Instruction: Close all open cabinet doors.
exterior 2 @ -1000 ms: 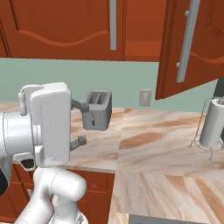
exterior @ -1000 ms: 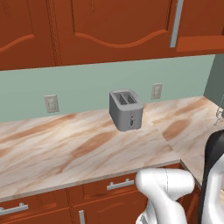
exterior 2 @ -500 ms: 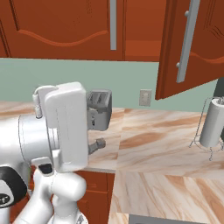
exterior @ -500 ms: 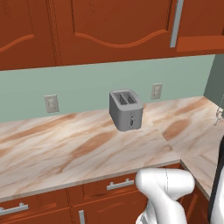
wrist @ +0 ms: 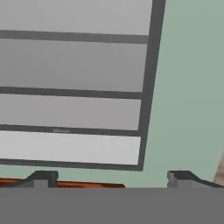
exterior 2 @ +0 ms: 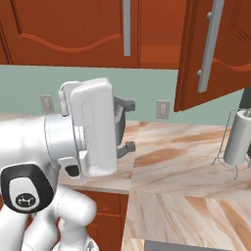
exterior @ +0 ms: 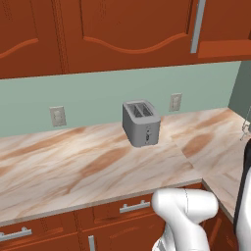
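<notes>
Cabinet door (exterior 2: 211, 54): ajar in right base view, hanging over countertop (exterior 2: 176, 157). Toaster (exterior: 141, 122): left base view. Claw (wrist: 113, 177): released, facing slatted grey panel (wrist: 70, 83).

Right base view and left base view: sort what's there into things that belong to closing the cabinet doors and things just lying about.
Belongs to the job:
- open cabinet door, swung out, with bar handle
- closed cabinet door
- tool, jaws wide apart

Just lying about:
- toaster
- paper towel roll on its stand
- wall outlets
- countertop
</notes>
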